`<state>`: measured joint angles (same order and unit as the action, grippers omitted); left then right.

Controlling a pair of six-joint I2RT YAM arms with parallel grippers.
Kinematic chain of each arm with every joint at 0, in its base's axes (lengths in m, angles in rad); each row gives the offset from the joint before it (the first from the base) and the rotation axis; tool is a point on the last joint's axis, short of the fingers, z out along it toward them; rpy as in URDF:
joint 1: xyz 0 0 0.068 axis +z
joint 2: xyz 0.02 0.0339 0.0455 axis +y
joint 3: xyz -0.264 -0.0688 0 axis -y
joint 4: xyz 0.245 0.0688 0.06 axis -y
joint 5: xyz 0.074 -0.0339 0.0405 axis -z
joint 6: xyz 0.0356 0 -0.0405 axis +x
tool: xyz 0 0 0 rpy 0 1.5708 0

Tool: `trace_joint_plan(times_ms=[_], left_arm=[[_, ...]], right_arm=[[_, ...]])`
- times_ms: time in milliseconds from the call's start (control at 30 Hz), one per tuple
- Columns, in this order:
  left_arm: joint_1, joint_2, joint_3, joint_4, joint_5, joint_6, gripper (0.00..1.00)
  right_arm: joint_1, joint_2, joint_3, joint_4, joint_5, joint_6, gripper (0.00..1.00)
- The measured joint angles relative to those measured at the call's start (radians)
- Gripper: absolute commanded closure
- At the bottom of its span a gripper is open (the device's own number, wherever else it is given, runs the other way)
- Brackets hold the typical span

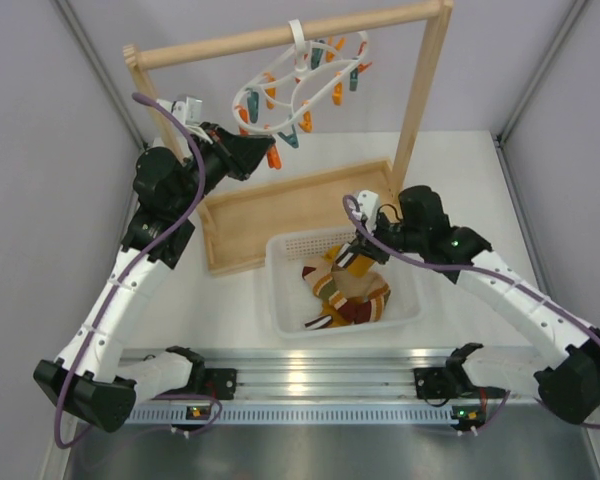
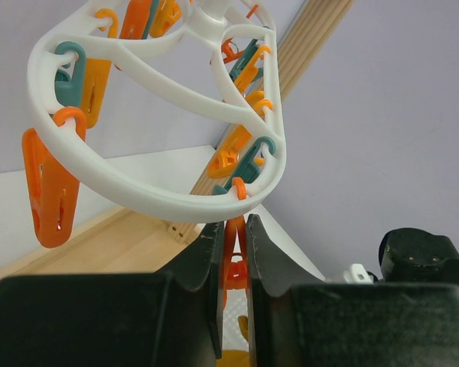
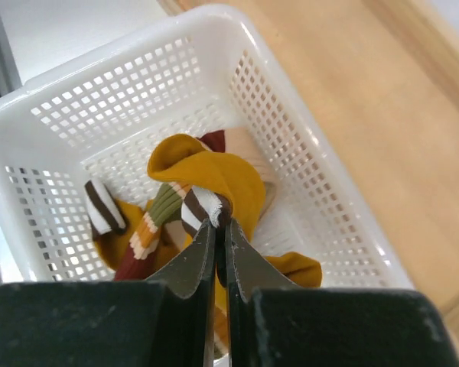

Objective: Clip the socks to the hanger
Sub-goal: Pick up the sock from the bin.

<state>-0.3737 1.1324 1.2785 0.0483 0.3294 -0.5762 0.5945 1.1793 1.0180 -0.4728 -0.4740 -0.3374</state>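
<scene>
The white oval hanger hangs by its hook from the wooden rail, with orange and teal pegs dangling; it also fills the left wrist view. My left gripper is raised at the hanger's lower left edge, shut on an orange peg that hangs from the ring. My right gripper is over the white basket, shut on the striped cuff of a mustard-yellow sock lifted a little above the pile. More socks, striped red, green and cream, lie in the basket.
A tall wooden rail frame stands at the back, on a wooden tray base behind the basket. A metal rail runs along the near edge between the arm bases.
</scene>
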Motion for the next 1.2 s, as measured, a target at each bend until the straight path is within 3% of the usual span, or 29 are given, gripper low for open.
trace_joint_plan(times_ms=[200,367,433,500,533,567,600,867,1000,1067,1200], left_arm=[[0.000,-0.004,0.000,0.000,0.003,0.000,1.00],[0.000,-0.004,-0.001,0.000,0.003,0.000,1.00],[0.001,-0.004,-0.002,0.000,0.003,0.000,1.00],[0.001,-0.004,-0.002,0.000,0.003,0.000,1.00],[0.001,-0.004,-0.002,0.000,0.003,0.000,1.00],[0.001,-0.004,-0.002,0.000,0.003,0.000,1.00],[0.001,-0.004,-0.002,0.000,0.003,0.000,1.00],[0.001,-0.005,-0.002,0.000,0.003,0.000,1.00],[0.001,-0.006,-0.005,0.001,0.003,-0.001,1.00],[0.001,-0.007,-0.008,0.002,0.002,-0.001,1.00],[0.001,-0.009,-0.009,0.004,0.002,-0.001,1.00]], right_arm=[[0.005,-0.062,-0.031,0.042,-0.039,-0.199,1.00],[0.101,0.024,-0.045,0.000,0.094,-0.245,1.00],[0.124,0.143,0.013,-0.077,0.097,-0.243,0.93],[0.128,0.253,0.058,-0.147,0.086,-0.245,0.79],[0.128,0.283,0.061,-0.175,0.084,-0.244,0.78],[0.128,0.299,0.061,-0.200,0.085,-0.245,0.81],[0.127,0.306,0.061,-0.227,0.085,-0.247,1.00],[0.112,0.268,0.052,-0.274,0.055,-0.267,1.00],[0.108,0.185,0.013,-0.269,0.064,-0.294,0.80],[0.103,0.158,0.010,-0.267,0.072,-0.312,1.00],[0.089,0.162,0.013,-0.291,0.080,-0.336,1.00]])
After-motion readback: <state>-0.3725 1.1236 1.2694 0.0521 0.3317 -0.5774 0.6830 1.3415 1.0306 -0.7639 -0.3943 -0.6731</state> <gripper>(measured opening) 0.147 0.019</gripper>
